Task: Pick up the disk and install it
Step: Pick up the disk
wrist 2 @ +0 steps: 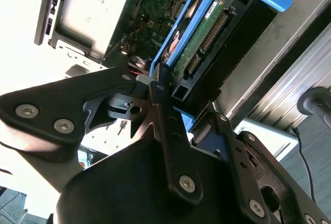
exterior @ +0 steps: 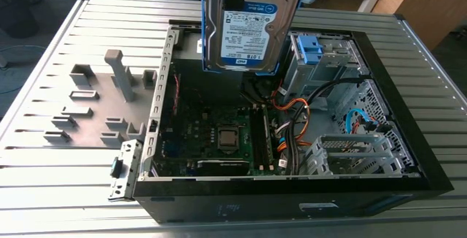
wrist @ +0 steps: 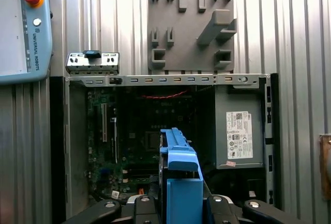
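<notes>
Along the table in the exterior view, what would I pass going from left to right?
grey fixture plate → motherboard → orange and black cables → silver drive cage. Left out: the disk, held up above them, since it overlaps several of these in the order.

Blue-railed disk (wrist: 180, 182) between jaws above open case (wrist: 170, 79)

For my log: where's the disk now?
The disk hangs upright above the open computer case, to the exterior view's left of the drive bay; the second wrist view shows the gripper clamped on it.
</notes>
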`<state>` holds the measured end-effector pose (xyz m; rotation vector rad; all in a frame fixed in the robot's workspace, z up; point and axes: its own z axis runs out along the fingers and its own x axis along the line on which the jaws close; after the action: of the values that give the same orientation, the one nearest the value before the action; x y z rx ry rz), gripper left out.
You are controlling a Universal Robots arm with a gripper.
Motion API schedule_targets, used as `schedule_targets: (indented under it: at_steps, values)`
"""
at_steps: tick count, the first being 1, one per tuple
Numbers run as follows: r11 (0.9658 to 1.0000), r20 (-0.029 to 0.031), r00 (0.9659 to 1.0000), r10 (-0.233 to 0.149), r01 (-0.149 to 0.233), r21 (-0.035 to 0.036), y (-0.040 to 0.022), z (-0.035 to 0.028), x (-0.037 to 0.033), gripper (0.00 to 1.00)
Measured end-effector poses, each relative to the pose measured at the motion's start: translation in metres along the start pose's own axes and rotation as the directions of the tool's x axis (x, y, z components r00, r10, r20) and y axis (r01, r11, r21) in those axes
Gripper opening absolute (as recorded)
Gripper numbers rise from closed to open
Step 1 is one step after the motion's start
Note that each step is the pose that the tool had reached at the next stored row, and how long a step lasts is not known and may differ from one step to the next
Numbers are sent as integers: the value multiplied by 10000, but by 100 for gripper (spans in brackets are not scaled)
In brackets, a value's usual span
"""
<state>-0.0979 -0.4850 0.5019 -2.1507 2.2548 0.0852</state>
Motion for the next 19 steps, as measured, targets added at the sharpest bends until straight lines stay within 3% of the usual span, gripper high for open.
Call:
schedule_targets:
  at_steps: [19]
  values:
    - [10000,-1,10000,1,-1,0,-3,-4,69,36]
